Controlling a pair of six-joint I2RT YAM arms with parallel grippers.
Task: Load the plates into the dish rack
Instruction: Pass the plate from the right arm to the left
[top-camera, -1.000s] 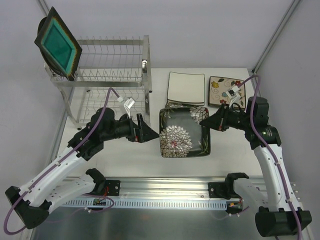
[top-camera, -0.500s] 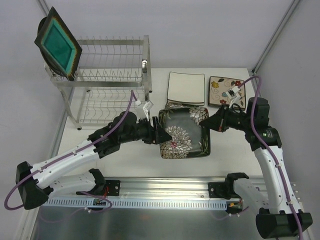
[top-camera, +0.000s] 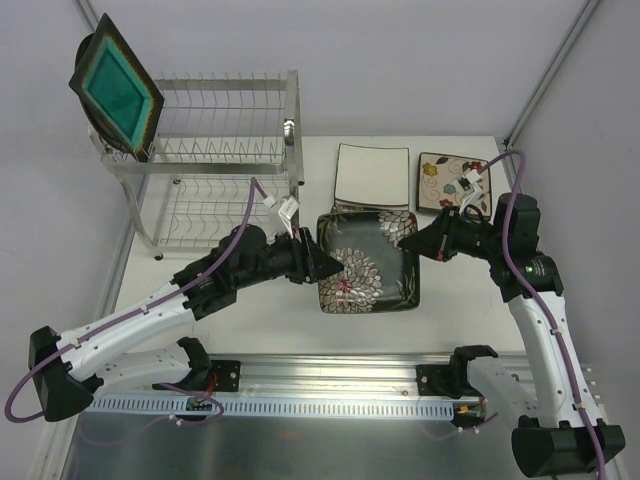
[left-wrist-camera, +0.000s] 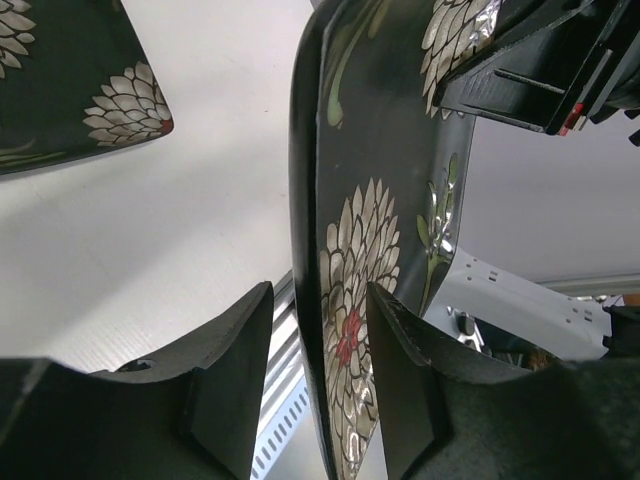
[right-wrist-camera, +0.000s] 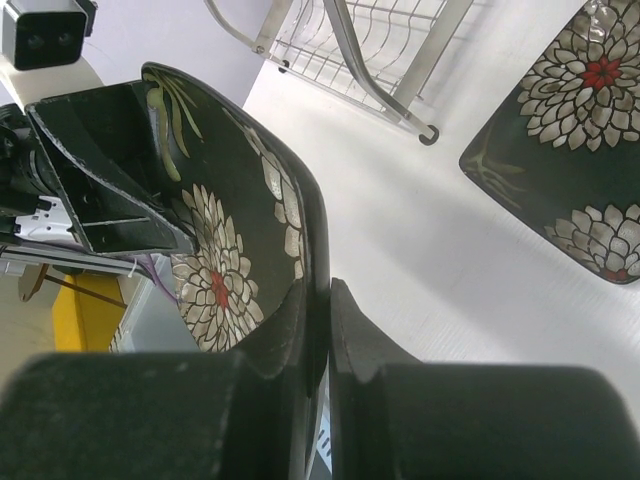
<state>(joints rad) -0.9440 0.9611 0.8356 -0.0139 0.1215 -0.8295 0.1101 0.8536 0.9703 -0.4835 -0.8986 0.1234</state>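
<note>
Left gripper (left-wrist-camera: 318, 300) stands part-open astride the left rim of the black chrysanthemum plate (top-camera: 368, 265). One finger (left-wrist-camera: 395, 330) lies against the patterned face. The other finger (left-wrist-camera: 235, 340) stands off the plate's back with a sliver of light between, so this looks like a straddle and not yet a grip.

Across the plate, the right gripper (right-wrist-camera: 318, 290) is clamped tight on the opposite rim and carries the plate clear of the table (top-camera: 270, 320). The plate spans the gap between the two arms, face up to the overhead camera. Both wrist views show a second black flowered plate (right-wrist-camera: 560, 130) lying flat on the table below.

The dish rack (top-camera: 220, 150) stands behind and to the left, just beyond the left arm and well apart from the right one. The left arm is therefore the nearer, and the likely next move is a hand-over to it. The teal-centred plate (top-camera: 118, 92) is propped at the far left end of the upper tier. The white plate (top-camera: 372, 175) and the flowered cream plate (top-camera: 452, 183) wait flat on the table behind.
</note>
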